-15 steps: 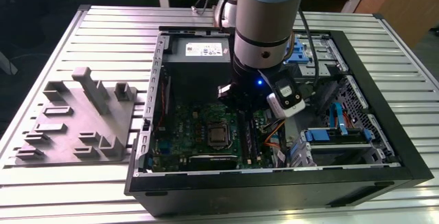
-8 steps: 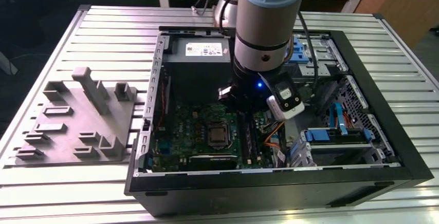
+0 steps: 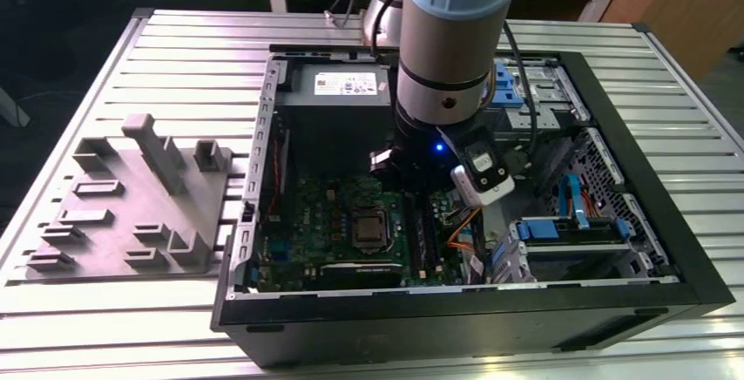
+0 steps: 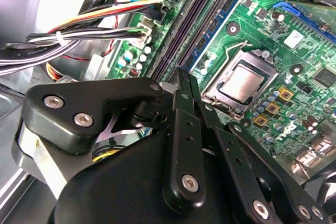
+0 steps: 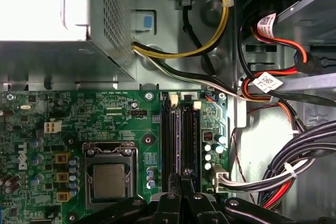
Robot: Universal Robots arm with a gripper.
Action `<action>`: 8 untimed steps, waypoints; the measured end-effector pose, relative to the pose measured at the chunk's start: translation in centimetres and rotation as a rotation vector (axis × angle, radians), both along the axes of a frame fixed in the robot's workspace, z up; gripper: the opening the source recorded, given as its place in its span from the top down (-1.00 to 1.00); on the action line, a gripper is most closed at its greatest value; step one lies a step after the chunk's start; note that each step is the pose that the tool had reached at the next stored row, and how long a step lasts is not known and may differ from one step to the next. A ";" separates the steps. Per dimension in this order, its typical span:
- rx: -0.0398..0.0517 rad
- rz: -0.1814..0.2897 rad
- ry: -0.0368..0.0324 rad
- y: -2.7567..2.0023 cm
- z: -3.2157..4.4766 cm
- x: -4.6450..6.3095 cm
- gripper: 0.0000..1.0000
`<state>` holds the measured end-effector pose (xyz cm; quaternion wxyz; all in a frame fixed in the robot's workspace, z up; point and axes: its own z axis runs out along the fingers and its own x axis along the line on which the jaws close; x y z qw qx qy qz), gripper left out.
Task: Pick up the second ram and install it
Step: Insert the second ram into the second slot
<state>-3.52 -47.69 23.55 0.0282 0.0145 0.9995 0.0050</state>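
Tool [image 5: 181, 176], fingers pressed together, touches the second ram [image 5: 188, 135] standing on the motherboard [image 5: 142, 129].

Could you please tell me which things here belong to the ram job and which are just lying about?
Part of the job: tool, shut, at the memory slots; motherboard; open computer case.
Just lying about: grey tray beside the case; cable bundle; processor socket; slatted table.

The arm [image 3: 448, 40] points straight down, its gripper [image 4: 185, 75] jaws closed together.
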 end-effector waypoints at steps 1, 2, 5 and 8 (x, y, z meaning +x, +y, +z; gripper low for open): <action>0.0000 0.000 0.0000 0.00 0.00 0.0 0.77; 0.0000 0.000 0.0000 0.00 -0.01 0.0 0.77; -0.0007 0.002 0.0000 0.01 -0.19 0.0 0.77; -0.0018 0.005 0.0001 0.00 -0.24 0.0 0.77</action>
